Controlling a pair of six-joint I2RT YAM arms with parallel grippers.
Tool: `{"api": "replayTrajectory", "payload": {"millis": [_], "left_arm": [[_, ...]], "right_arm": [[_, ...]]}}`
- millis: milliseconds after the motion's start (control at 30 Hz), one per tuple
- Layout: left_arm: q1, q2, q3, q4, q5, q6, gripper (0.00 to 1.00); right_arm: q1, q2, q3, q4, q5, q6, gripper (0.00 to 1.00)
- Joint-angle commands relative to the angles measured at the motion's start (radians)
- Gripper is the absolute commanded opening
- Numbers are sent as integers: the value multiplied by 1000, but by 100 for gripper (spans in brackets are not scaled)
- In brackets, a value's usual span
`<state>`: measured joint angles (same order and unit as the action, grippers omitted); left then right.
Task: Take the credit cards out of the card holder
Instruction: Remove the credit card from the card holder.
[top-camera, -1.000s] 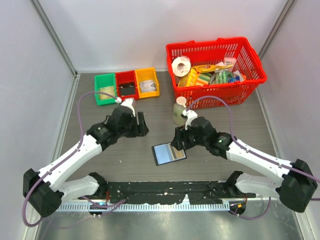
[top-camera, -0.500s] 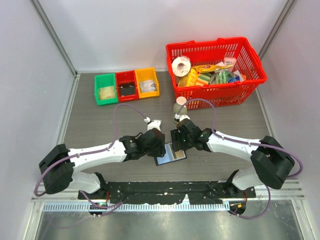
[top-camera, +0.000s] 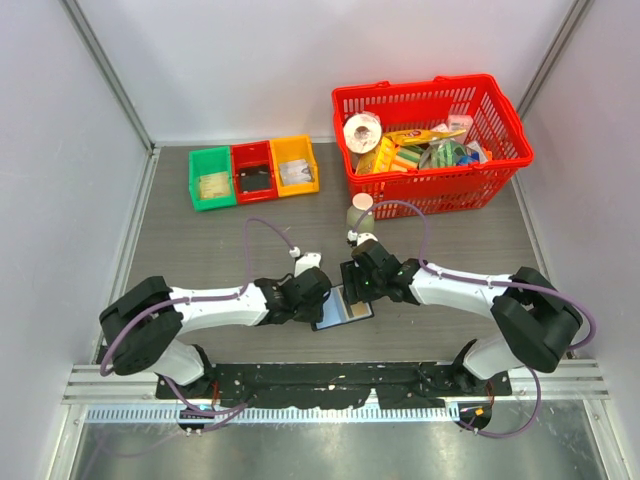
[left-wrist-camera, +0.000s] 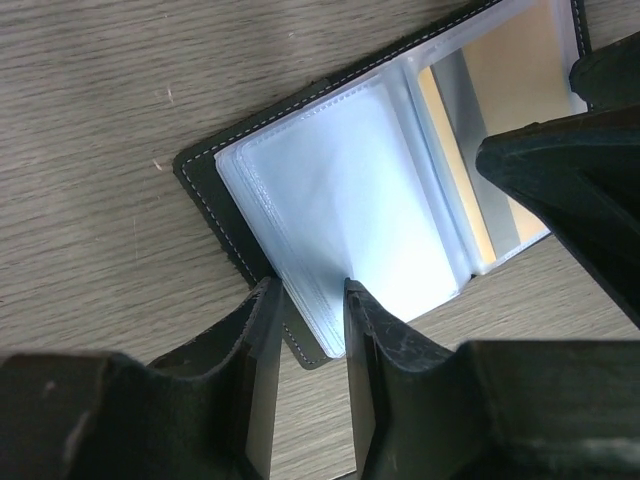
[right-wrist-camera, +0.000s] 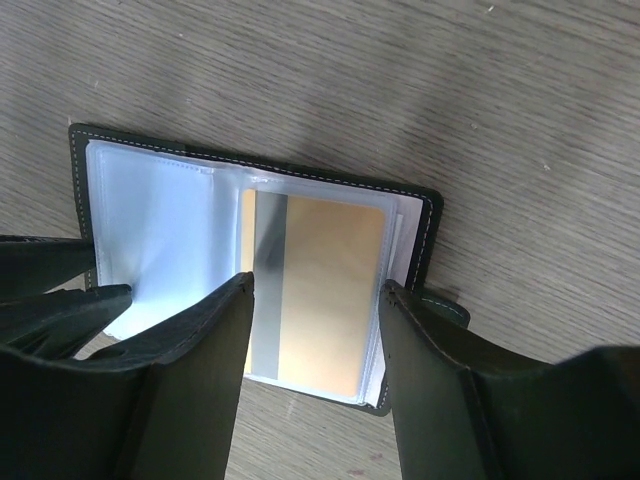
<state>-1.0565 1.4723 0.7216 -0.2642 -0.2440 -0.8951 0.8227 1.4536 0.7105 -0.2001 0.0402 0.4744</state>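
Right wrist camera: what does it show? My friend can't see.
An open black card holder lies on a wood-grain table, a yellow-orange credit card showing in its clear sleeve. The right gripper stands open, one dark finger each side of the card.

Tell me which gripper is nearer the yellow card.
Right. The right gripper straddles the card in the holder; the left gripper sits at the holder's opposite edge, by the clear sleeves.

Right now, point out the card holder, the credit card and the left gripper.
card holder (left-wrist-camera: 340, 190): left wrist view, clear sleeve page.
credit card (right-wrist-camera: 330, 290): right wrist view, gold face.
left gripper (left-wrist-camera: 308, 292): left wrist view, midway between fingertips.
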Motion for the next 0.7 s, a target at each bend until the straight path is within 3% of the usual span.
{"api": "replayTrajectory", "payload": {"millis": [0,400,667], "left_arm": [[-2,29,-22,52,-8,-45,32],[-2,33,-44,65,-1,-59,29],[-2,42,-42,80,12,-64,29]], "right_arm": [[3,2,0,38,-2,7,57],[3,8,-9,-1,23,20,57],[4,-50,-25,71,-115,20,38]]}}
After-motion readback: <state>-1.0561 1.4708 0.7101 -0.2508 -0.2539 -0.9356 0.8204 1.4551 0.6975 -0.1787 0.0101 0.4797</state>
